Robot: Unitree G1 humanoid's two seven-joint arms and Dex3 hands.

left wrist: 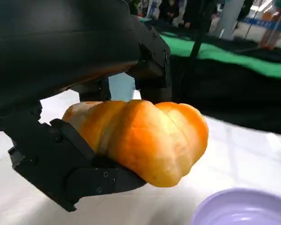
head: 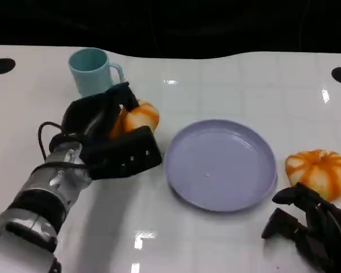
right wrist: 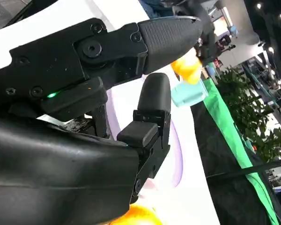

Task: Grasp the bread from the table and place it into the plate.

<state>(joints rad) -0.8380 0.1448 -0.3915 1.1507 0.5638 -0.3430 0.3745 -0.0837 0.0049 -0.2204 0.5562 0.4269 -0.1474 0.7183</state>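
The left hand (head: 105,139) is clamping its fingers around the bread (head: 137,118) just left of the plate (head: 220,165), needing a level carry over the rim before loosening; the right hand (head: 312,230) is resting loosely curled, holding nothing.

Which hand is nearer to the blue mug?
Left. The left hand holds a bread roll just in front of the blue mug; the right hand sits far across the table beyond the plate.

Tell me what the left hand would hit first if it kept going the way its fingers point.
Holding the orange bread roll, the left hand points up-right across the white table, passing right of the light blue mug. The way looks free, though depth is unclear.
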